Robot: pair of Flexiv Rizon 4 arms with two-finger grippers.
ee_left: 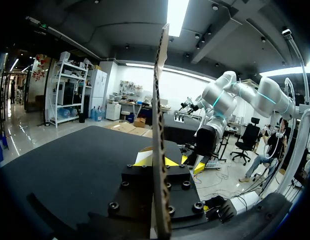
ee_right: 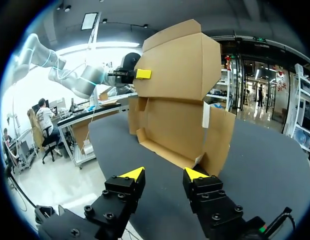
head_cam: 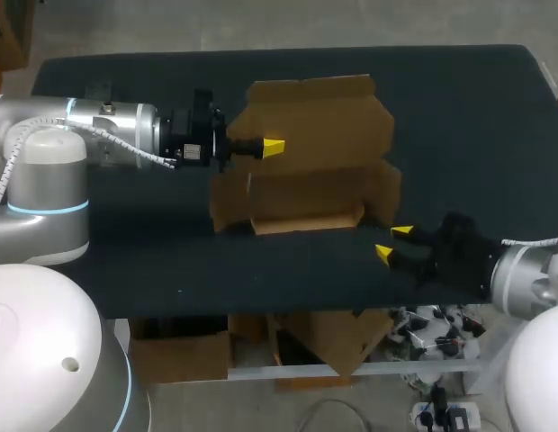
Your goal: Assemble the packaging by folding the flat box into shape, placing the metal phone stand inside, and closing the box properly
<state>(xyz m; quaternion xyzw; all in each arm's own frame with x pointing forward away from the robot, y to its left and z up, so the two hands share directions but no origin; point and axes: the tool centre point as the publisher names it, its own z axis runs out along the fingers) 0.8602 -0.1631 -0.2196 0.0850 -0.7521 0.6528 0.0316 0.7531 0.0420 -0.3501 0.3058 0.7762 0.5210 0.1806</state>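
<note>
**Head view: box half-raised, left pincer pinching the tall panel, right pincer waiting open**

I am looking at the cardboard box (head_cam: 306, 171) near the middle of the dark table (head_cam: 468, 126), with its long axis running from my left to my right. Its tray part is sitting low on the side facing me, and its tall back panel (head_cam: 319, 112) is rising on the far side.

My left pincer (head_cam: 272, 147) is coming in from the left and clamping that panel near its left edge. In the left wrist view the cardboard is passing edge-on between both yellow tips, so I am gripping it from two sides.

My right pincer (head_cam: 393, 243) is hanging wide, with nothing between its fingers. It is sitting just off the box's near right corner, apart from the cardboard. In the right wrist view the raised side flap (ee_right: 217, 140) is standing ahead of it, slightly towards the right finger.

I am judging the fold as unfinished, and the right arm as the nearer one to that flap. The metal phone stand is not showing in any view.
</note>
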